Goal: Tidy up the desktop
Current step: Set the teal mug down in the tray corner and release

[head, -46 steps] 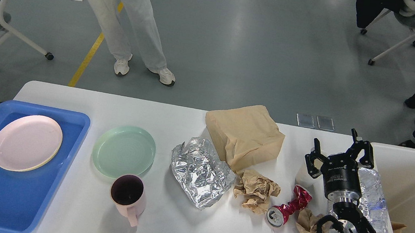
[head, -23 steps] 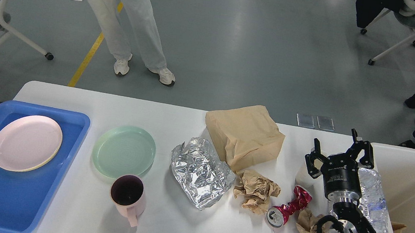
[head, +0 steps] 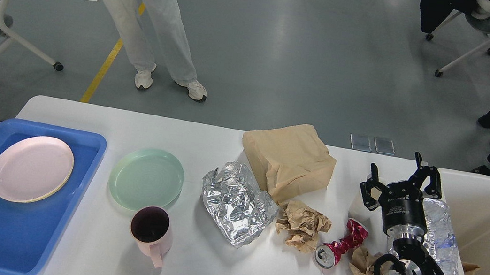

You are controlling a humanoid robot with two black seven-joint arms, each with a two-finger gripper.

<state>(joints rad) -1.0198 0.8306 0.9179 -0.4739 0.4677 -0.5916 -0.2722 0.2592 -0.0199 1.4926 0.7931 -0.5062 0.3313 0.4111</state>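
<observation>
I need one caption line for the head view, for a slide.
Right gripper open above a cluttered desktop: foil, paper bag, crushed can, with dishes beside and in a blue tray.

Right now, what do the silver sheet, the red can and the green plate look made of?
Silver sheet: aluminium foil, shiny, sharply creased. Red can: thin metal, glossy, crushed and twisted. Green plate: probably plastic or melamine, smooth matte pastel; the look cannot settle which.

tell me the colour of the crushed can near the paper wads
Metallic red crushed can, silver at its end; seen in the head view.
</observation>
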